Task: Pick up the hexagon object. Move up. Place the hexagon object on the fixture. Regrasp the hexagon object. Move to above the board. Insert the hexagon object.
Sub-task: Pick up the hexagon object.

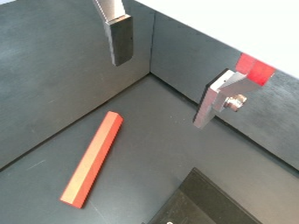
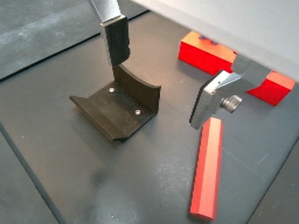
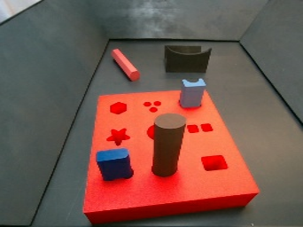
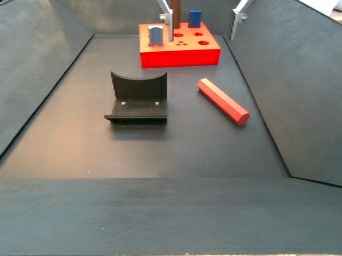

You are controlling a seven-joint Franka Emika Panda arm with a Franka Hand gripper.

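Note:
The hexagon object is a long red-pink rod lying flat on the dark floor, seen in both wrist views (image 1: 93,159) (image 2: 207,168) and both side views (image 3: 126,64) (image 4: 223,101). The fixture (image 2: 117,109) (image 3: 186,58) (image 4: 138,98), a dark block with a curved notch, stands beside it, apart from it. The red board (image 3: 142,191) (image 4: 174,58) (image 2: 211,57) lies further off. My gripper (image 1: 163,74) (image 2: 163,74) is open and empty, high above the floor between rod and fixture. Its fingertips show at the upper edge of a side view (image 4: 203,8).
On the board stand a dark upright cylinder (image 3: 168,144), a light blue block (image 3: 193,92) and a darker blue block (image 3: 113,164). Dark grey walls enclose the floor on all sides (image 3: 59,89).

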